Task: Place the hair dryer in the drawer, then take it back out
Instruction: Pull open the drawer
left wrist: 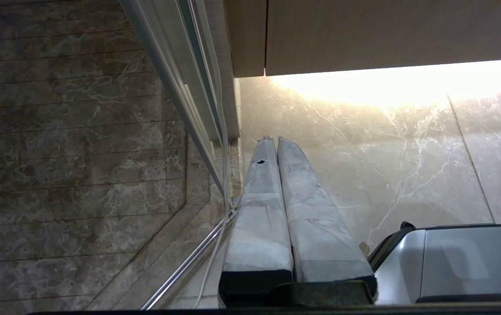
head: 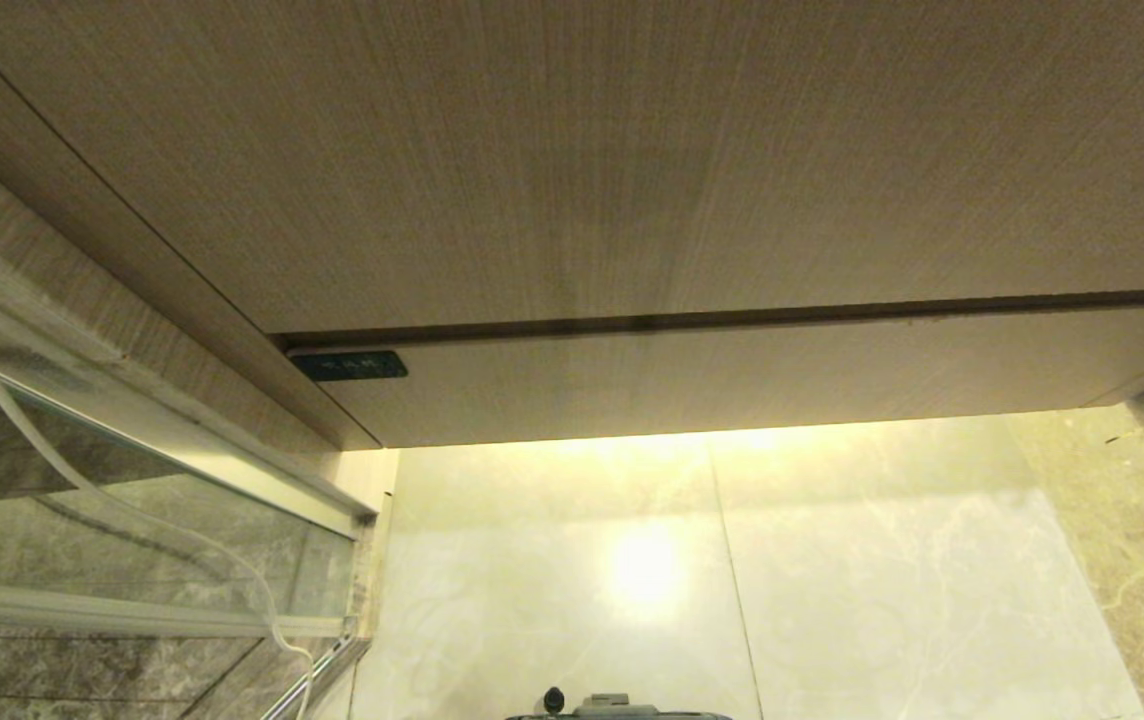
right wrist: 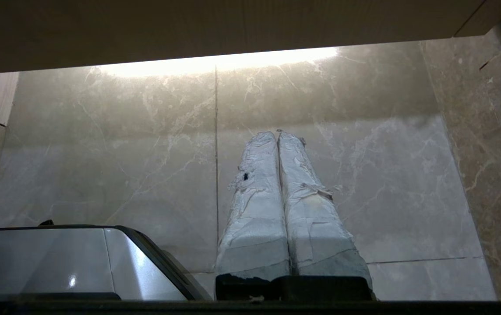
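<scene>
The drawer (head: 762, 375), one wide low wood-grain front, sits closed, its long axis running side to side under one taller wood panel (head: 572, 160). No hair dryer shows in any view. Below lies pale marble floor (head: 832, 580), lit by a glow from under the cabinet. Two grippers hang over it: left gripper (left wrist: 274, 140) clenched, empty; right gripper (right wrist: 276, 133) clenched, empty, both beside the robot's silver base (right wrist: 58, 258).
</scene>
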Motion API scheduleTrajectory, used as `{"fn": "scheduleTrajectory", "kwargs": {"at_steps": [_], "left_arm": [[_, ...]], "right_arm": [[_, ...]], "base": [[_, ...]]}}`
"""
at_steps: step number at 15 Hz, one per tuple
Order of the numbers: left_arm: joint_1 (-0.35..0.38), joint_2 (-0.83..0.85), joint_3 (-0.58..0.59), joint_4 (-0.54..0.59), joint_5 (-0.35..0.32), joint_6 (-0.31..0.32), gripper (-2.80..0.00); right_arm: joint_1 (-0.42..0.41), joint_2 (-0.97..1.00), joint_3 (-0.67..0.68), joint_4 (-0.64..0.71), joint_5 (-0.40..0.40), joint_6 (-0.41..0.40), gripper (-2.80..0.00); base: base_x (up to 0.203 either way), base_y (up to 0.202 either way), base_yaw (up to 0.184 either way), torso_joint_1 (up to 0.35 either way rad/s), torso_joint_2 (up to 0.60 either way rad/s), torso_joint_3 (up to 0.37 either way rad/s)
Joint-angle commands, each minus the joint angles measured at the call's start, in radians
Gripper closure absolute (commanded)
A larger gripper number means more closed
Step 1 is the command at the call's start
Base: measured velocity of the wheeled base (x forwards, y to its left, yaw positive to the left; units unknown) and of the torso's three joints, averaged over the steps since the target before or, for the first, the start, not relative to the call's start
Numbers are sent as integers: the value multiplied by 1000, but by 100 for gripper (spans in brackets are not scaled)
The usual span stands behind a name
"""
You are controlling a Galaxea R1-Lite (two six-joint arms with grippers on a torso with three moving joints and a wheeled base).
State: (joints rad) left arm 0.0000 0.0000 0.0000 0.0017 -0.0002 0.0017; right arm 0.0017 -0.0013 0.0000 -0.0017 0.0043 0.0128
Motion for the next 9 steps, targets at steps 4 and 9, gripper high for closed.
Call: {"fn": "scheduleTrajectory", "kwargs": {"at_steps": [4,9], "left_arm": [[0,-1,0,0,0,0,0],[0,-1,0,0,0,0,0]], "right_arm": [[0,0,2,0,0,1,0],[1,0,2,-1,1,-7,0]], "base": [[0,0,0,0,0,0],[0,0,0,0,0,0]]}}
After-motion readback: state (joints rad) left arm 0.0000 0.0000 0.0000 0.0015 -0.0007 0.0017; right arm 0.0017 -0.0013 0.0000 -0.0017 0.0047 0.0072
